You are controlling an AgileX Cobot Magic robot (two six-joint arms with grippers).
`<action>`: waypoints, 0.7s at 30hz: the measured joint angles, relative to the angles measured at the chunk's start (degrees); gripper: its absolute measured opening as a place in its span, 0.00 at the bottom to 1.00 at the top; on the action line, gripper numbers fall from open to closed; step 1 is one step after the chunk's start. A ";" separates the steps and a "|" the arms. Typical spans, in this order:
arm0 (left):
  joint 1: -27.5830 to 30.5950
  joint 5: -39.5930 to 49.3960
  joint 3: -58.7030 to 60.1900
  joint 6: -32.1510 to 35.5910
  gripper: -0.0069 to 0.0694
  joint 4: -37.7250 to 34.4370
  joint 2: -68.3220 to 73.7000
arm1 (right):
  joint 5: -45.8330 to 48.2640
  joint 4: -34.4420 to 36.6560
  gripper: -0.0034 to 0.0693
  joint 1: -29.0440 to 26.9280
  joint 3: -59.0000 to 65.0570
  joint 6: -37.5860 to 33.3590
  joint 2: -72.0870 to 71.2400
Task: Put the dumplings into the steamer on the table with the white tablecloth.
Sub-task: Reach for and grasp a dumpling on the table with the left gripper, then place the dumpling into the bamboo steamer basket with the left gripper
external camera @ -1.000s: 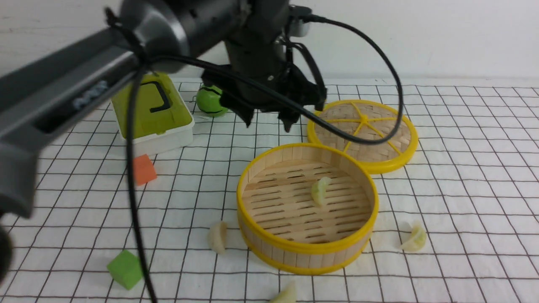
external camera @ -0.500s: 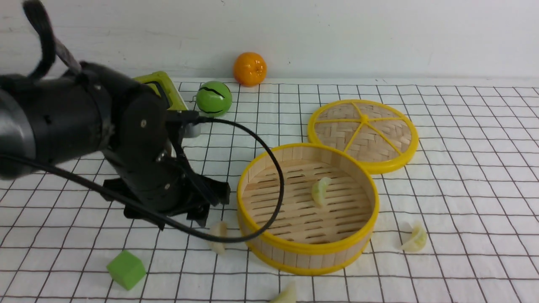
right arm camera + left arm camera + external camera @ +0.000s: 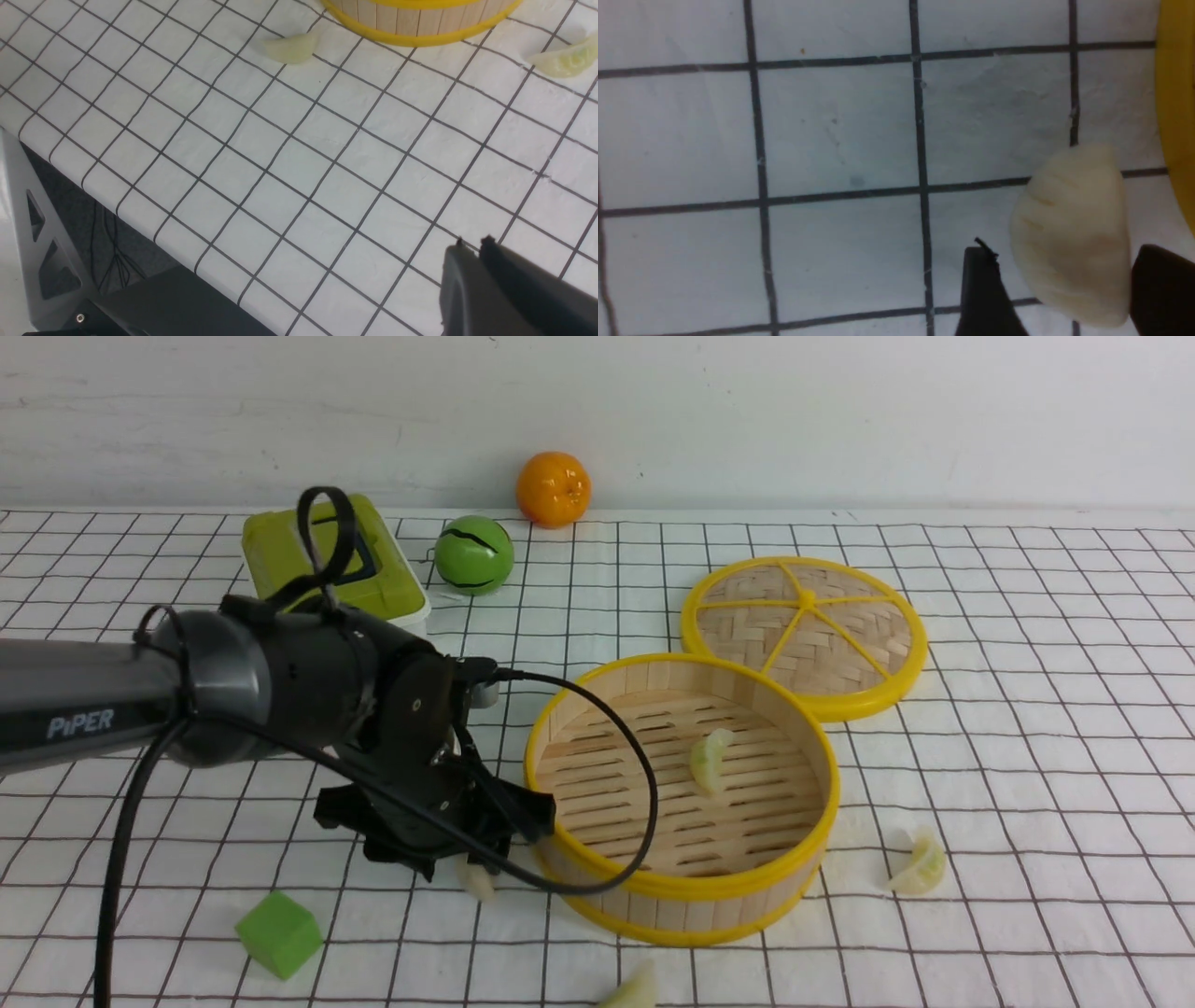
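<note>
While our left gripper [image 3: 1069, 298] hangs low with jaws parted, we see a cream dumpling [image 3: 1069, 224] between its fingers [image 3: 985, 294], the steamer [image 3: 672, 905] just beside them

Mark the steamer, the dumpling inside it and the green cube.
steamer [image 3: 728, 907]: front view, near outer wall.
dumpling [image 3: 709, 761] inside it: front view, middle of its body.
green cube [image 3: 278, 933]: front view, its middle.
</note>
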 joint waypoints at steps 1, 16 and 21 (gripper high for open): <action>0.00 -0.56 0.00 -0.02 0.54 -0.28 0.20 | 0.17 0.00 0.10 0.00 0.00 0.00 0.00; 0.00 4.66 -0.17 2.19 0.31 -0.51 -5.48 | 0.34 0.00 0.12 0.00 0.00 0.00 0.00; 0.00 6.76 -6.78 5.77 0.31 -6.81 -14.55 | -0.46 0.00 0.12 0.00 0.00 0.00 0.00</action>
